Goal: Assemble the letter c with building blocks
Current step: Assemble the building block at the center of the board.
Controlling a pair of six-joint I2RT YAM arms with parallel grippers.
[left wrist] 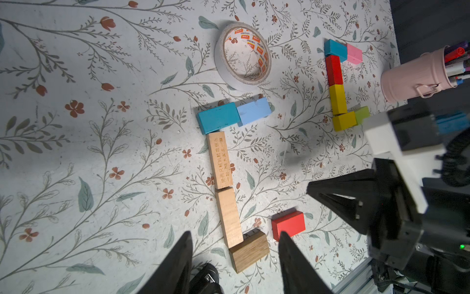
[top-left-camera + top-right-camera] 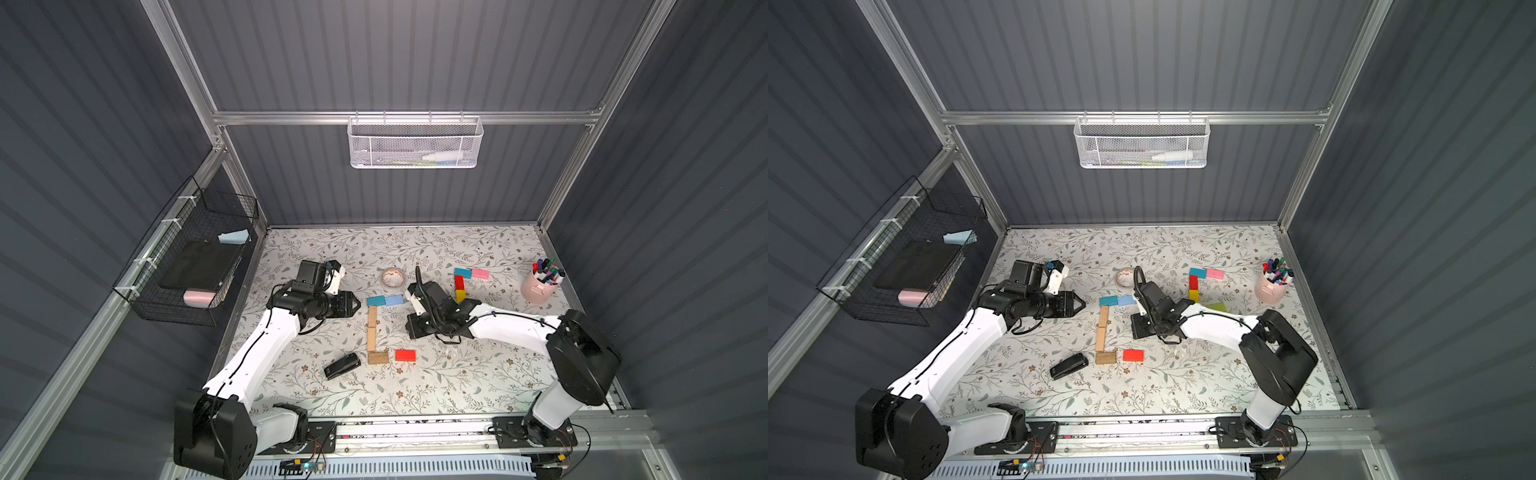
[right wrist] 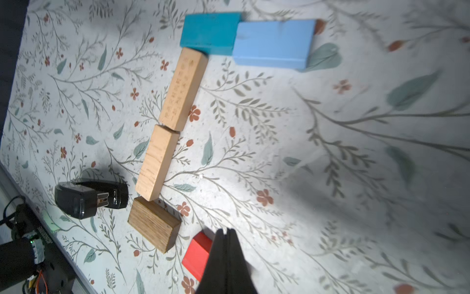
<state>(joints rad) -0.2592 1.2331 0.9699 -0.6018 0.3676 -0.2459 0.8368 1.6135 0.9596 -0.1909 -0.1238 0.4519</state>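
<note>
A C-like row of building blocks lies mid-table: teal [image 2: 376, 301] and light blue [image 2: 395, 300] on top, two tan blocks [image 2: 372, 317] [image 2: 371, 340] down the side, a darker wood block [image 2: 377, 358] at the bottom. A red block [image 2: 405, 355] lies just apart from the wood block. My left gripper [image 2: 355, 304] [image 1: 235, 234] is open and empty, left of the teal block. My right gripper [image 2: 409, 332] [image 3: 225, 230] is shut on nothing, right of the tan blocks and above the red block [image 3: 198, 254]. Whether it touches that block I cannot tell.
Another block group sits back right: teal [image 2: 462, 272], pink [image 2: 480, 274], red [image 2: 459, 283], yellow [image 2: 460, 296], lime green [image 1: 362, 114]. A tape roll [image 2: 393, 277] lies behind the teal block, a black stapler [image 2: 341, 366] front left, a pink marker cup [image 2: 540, 286] far right.
</note>
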